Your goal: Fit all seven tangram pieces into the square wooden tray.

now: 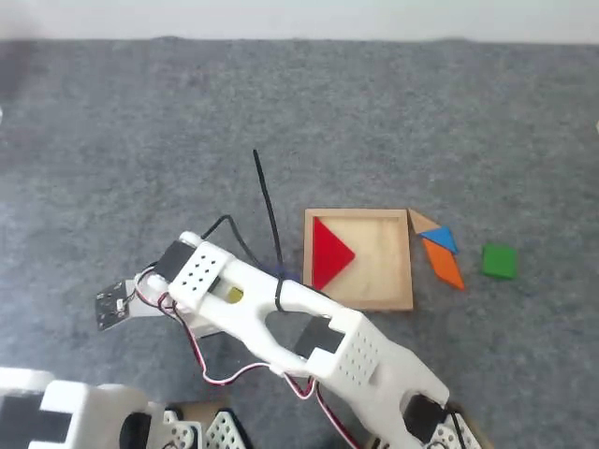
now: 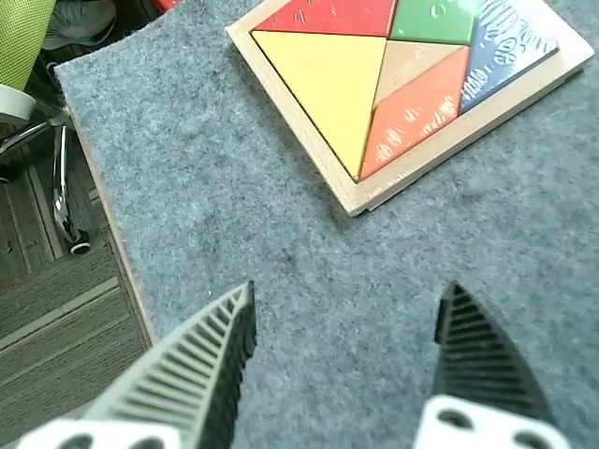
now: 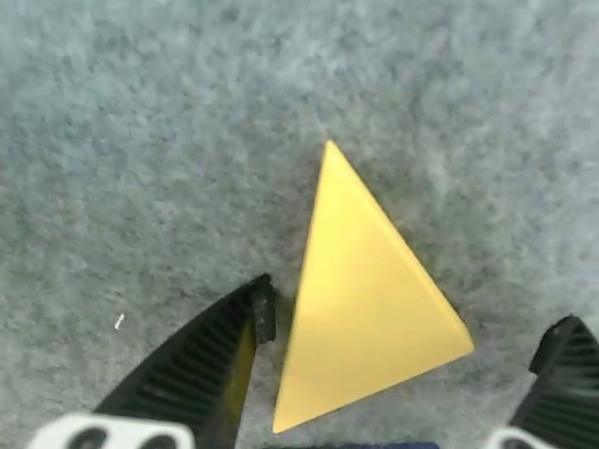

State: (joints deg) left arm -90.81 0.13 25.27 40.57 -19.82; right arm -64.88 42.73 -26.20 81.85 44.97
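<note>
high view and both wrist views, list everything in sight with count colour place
grey mat: 1, grey, under everything
wooden tray: 1, pale wood, mid mat
red triangle: 1, red, inside wooden tray
tan triangle: 1, tan, right of wooden tray
blue triangle: 1, blue, beside tan triangle
orange parallelogram: 1, orange, beside blue triangle
green square: 1, green, farther right
yellow triangle: 1, yellow, on mat under right gripper
filled tray: 1, pale wood, near mat edge, packed with coloured pieces
black cable: 1, black, left of wooden tray
left gripper: 1, open, above mat near filled tray
right gripper: 1, open, around yellow triangle
</note>
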